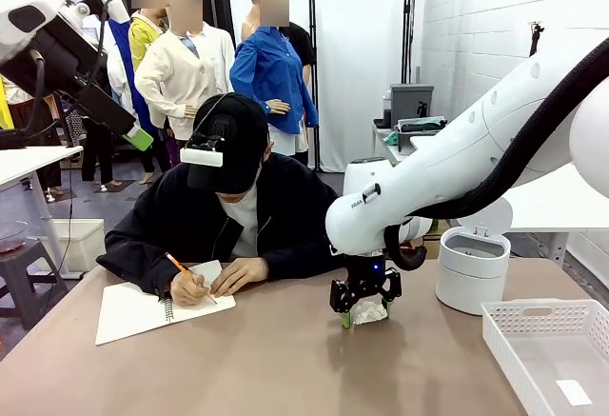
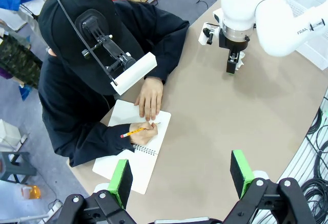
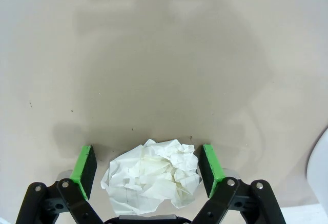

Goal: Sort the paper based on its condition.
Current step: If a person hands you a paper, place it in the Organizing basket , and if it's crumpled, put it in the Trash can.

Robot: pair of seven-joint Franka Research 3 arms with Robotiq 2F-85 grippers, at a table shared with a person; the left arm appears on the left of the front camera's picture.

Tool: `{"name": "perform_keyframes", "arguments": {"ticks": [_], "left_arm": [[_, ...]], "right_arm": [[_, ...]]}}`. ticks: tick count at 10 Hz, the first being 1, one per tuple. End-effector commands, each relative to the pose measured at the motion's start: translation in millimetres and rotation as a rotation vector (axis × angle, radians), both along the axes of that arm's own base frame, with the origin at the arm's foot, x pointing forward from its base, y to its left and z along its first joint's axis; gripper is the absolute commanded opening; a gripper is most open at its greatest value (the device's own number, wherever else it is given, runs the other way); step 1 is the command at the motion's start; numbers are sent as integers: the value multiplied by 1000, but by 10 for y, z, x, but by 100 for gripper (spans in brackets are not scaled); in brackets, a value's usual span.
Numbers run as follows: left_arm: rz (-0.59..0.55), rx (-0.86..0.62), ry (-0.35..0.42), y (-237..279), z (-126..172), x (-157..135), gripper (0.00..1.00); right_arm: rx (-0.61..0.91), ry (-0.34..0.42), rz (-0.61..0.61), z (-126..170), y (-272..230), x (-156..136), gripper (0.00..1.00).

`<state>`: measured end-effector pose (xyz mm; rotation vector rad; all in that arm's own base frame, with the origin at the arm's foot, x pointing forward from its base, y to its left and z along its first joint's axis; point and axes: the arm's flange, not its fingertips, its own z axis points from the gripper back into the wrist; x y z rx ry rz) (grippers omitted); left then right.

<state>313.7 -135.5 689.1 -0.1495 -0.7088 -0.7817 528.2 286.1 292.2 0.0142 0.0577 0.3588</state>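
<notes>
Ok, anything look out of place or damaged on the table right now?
Nothing stands out. The crumpled paper wad lies on the table between the right arm's open jaws, as the job expects. The notebook lies flat; the bin and tray sit upright.

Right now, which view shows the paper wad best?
Right wrist view: the crumpled paper wad lies close up between the open fingers. Front view: partly hidden behind them. Left wrist view: a distant white speck.

A robotics lab: white robot arms [image 1: 457, 159] at a tan worktop [image 1: 285, 359], a white-painted block wall [image 1: 476, 26] at far right, black cables [image 2: 313, 183] coiled on the floor beside it.
</notes>
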Motion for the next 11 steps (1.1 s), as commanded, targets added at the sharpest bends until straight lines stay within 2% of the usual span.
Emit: {"name": "perform_keyframes", "arguments": {"ticks": [1,2,7,8,9,11], "left_arm": [[1,2,3,6,1,-6,100],[1,2,3,6,1,-6,100],[1,2,3,6,1,-6,100],[1,2,3,6,1,-6,100],[1,2,3,6,1,-6,100],[1,2,3,6,1,-6,100]], "right_arm": [[0,0,0,0,0,0,100],[10,-3,8,13,-13,4,93],[1,-11,-5,42,-30,-3,12],[2,-7,-15,79,-53,4,0],[-8,-14,-17,131,-68,-2,0],[-30,-43,5,463,-154,-59,0]]}}
